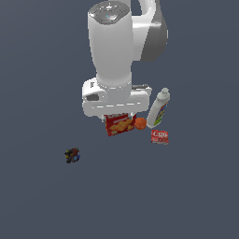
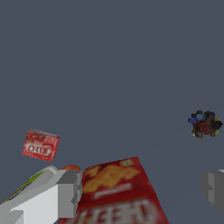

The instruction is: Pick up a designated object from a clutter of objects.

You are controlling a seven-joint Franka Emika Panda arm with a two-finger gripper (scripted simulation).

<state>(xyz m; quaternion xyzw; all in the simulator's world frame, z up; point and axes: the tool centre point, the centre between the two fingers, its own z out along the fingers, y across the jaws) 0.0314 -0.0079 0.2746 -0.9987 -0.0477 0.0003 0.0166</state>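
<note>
The dark lump (image 1: 72,155) lies alone on the floor, well apart from the rest, toward the exterior view's left and nearer the camera than the other things. The box (image 1: 120,124), orange ball (image 1: 140,123), bottle (image 1: 158,108) and red packet (image 1: 159,137) cluster together on the exterior view's right, the ball just beside the box and the bottle.

The gripper (image 2: 142,192) hangs above the box, not over the lump. In the wrist view its two fingers (image 2: 68,194) stand wide apart with nothing between them, so it is open and empty.

The lump looks small, light and rigid, with a knobbly, uneven outline of black, blue and orange-red bumps. I judge it unlikely to deform, but the bumps could let it roll or twist out of a pinch. Closing across its widest middle, low and near the floor, seems the safest hold. With open floor all round it, the fingers should come down without striking anything.
</note>
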